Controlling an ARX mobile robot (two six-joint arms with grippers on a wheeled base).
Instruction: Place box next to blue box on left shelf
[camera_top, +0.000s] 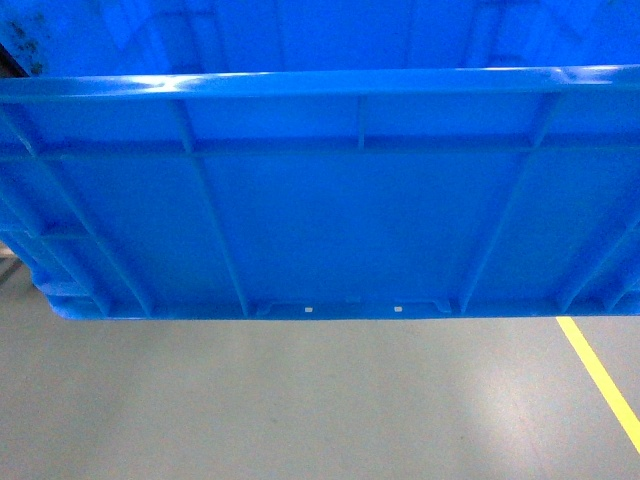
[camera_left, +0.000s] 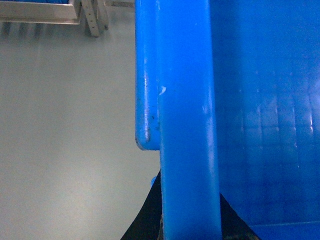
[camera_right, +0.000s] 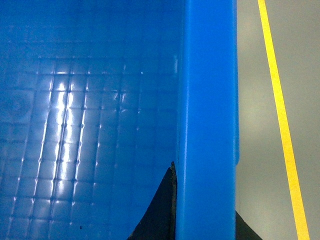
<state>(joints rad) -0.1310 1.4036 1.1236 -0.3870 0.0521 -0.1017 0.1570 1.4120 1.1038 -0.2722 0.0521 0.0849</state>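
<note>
Box (camera_top: 330, 230) carried clear of grey floor (camera_top: 300, 400), long axis spanning between grippers. Left gripper (camera_left: 190, 227) and right gripper (camera_right: 205, 220) each pinching end-wall rim, one finger either side. Rack frame (camera_left: 60, 15) ahead-left of left fingers; shelf rollers unseen.

Floor (camera_top: 300, 400): smooth grey, faintly glossy, soft reflections. Yellow line (camera_top: 600, 375): painted, running diagonally at right. Metal frame (camera_left: 60, 12): silver, perforated upright, standing at far left.
</note>
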